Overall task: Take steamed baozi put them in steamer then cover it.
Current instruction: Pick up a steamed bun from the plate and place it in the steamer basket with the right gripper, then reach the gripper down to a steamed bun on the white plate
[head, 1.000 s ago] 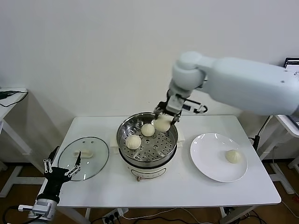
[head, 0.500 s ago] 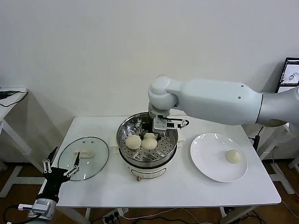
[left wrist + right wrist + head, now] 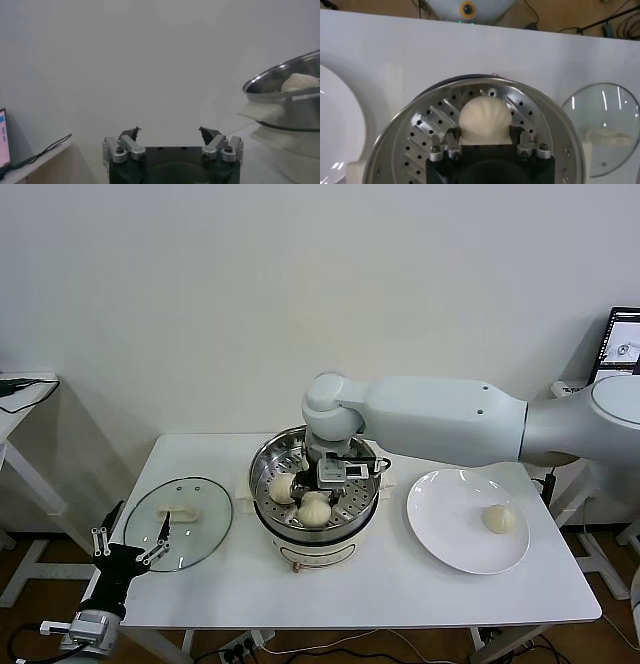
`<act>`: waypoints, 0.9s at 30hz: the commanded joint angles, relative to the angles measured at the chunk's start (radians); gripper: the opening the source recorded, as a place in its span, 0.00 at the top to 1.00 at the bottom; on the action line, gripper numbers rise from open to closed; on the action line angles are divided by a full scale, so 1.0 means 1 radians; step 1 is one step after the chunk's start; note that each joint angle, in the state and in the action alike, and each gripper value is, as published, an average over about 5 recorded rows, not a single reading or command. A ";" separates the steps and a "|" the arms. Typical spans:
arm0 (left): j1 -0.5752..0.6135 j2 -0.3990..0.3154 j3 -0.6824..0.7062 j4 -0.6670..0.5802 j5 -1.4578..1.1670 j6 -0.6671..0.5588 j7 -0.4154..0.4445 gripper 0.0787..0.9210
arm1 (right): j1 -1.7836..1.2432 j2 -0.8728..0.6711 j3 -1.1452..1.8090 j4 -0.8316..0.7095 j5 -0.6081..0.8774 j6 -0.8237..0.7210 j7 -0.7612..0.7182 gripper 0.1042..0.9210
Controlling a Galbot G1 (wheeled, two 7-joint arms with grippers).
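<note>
The steel steamer (image 3: 268, 466) stands at the table's middle on its white base. My right gripper (image 3: 318, 496) reaches down into it, shut on a cream baozi (image 3: 314, 511) at the near part of the perforated tray (image 3: 420, 131). The wrist view shows that baozi (image 3: 485, 116) between both fingers of the right gripper (image 3: 485, 134). Another baozi (image 3: 281, 487) lies on the tray beside it. One more baozi (image 3: 499, 519) sits on the white plate (image 3: 445, 504). The glass cover (image 3: 205, 529) lies flat on the table, left of the steamer. My left gripper (image 3: 130, 547) is parked well above the table's front left corner, open and empty.
The left wrist view looks across the table at the steamer's side (image 3: 285, 107), past the open left gripper (image 3: 170, 132). From the right wrist I see the cover (image 3: 605, 125) on one side of the steamer and the plate's rim (image 3: 340, 115) on the other. A side table (image 3: 20, 399) stands at far left.
My right arm has swung from behind the steamer to over it and lowered the held baozi toward the tray's near part. The left arm has not moved.
</note>
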 commanded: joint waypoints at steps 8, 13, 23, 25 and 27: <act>0.000 0.000 -0.004 0.003 -0.001 0.000 0.001 0.12 | -0.055 0.029 0.014 -0.054 -0.009 0.010 -0.012 0.31; -0.002 -0.002 -0.001 -0.004 0.002 0.002 -0.002 0.12 | -0.053 0.019 0.015 -0.051 -0.002 0.005 -0.013 0.25; 0.002 -0.008 0.005 -0.020 0.005 0.004 -0.005 0.12 | 0.088 -0.101 0.064 -0.052 0.117 -0.050 -0.033 0.12; 0.004 -0.010 0.009 -0.029 0.005 0.005 -0.006 0.12 | 0.132 -0.152 0.075 -0.051 0.168 -0.078 -0.057 0.12; 0.006 -0.011 0.013 -0.038 0.006 0.006 -0.007 0.12 | 0.173 -0.217 0.077 -0.047 0.234 -0.127 -0.089 0.12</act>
